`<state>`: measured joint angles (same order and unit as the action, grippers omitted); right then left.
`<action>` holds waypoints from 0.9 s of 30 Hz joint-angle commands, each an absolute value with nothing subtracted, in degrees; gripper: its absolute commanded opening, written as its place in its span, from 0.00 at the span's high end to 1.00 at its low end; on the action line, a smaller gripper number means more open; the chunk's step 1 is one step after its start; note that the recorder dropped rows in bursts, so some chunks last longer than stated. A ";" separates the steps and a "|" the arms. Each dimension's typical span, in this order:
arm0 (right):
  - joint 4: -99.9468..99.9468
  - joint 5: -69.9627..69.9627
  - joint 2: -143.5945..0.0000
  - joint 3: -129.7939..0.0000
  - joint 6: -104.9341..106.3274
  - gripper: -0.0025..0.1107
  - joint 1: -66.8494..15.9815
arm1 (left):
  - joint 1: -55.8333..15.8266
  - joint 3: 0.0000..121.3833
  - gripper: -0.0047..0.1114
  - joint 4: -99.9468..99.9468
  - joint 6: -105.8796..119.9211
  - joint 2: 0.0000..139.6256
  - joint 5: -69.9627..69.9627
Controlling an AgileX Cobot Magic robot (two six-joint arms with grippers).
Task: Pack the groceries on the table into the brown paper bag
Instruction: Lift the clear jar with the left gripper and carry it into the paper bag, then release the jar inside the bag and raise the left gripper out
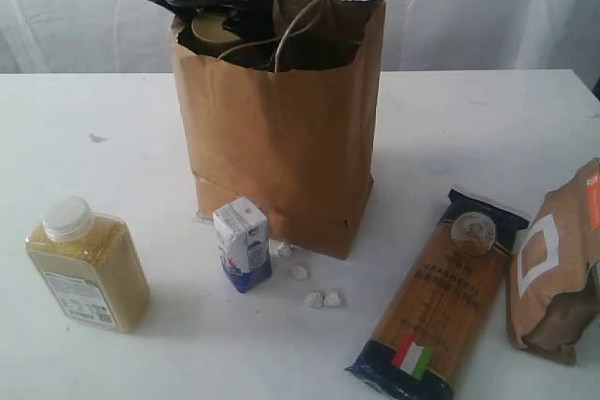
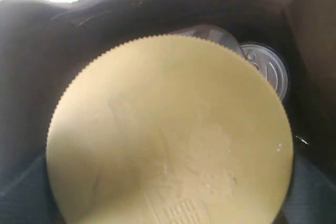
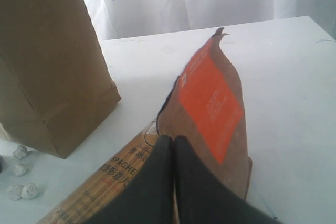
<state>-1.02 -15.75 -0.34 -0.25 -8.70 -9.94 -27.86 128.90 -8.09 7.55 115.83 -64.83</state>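
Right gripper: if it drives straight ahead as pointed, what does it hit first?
Most likely the brown pouch, directly ahead of the shut right gripper; gap looks small, depth unclear.

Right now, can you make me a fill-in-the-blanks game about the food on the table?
The grain bottle has a ____ cap.
The small carton is white and ____.
Counting the spaghetti pack and the brown pouch too, ____ groceries wait on the table outside the brown paper bag.
Missing words: white; blue; four.
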 commanded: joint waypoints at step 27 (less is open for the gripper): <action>-1.14 -15.08 0.00 0.00 -8.81 0.98 -9.67 | -28.09 129.09 0.30 -9.37 7.51 118.70 -69.96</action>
